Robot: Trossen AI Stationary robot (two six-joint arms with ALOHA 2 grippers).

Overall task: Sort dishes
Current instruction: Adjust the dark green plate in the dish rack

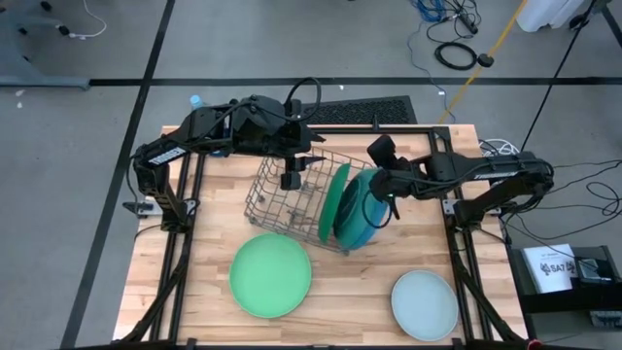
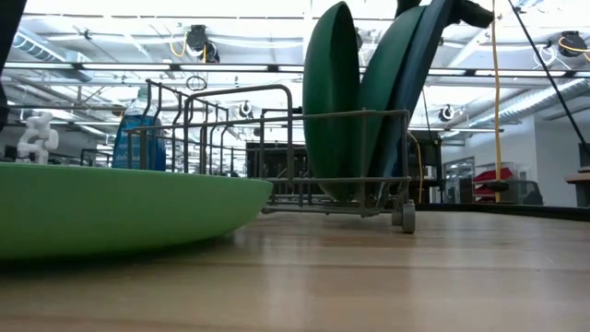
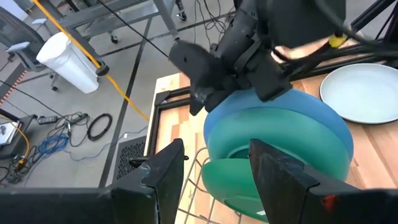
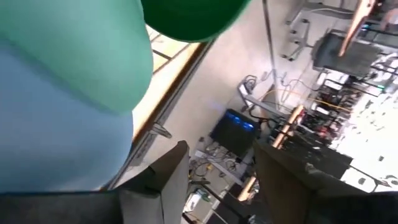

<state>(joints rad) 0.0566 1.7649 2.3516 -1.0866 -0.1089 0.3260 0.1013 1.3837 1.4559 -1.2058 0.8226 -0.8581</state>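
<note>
Table (image 1: 209, 204): wooden top carrying the rack, the loose plates and both arm mounts.
Wire rack (image 1: 282, 190): grey, near the middle of the table, slightly toward the far edge; empty slots on its left part.
Dark green plate (image 1: 333, 202): upright on edge in the rack's right end, leftmost of the three standing plates.
Teal plate (image 1: 352, 216): upright just right of the dark green one, apparently touching it.
Bright blue plate (image 1: 374, 228): outermost on the right, leaning against the teal plate.
Light green plate (image 1: 270, 275): flat on the table near the front edge, just in front of the rack.
Pale mint plate (image 1: 425, 304): flat near the front right corner, well apart from the rack.
Blue plastic bottle (image 2: 141, 138): stands beyond the rack, at the far left corner.
Right gripper (image 1: 381, 192): at the upper rim of the blue plate; fingers parted, nothing visibly clamped, though contact with the rim is hard to judge.
Left gripper (image 1: 291, 180): hovers over the rack's empty slots, fingers moderately apart, holding nothing.
</note>
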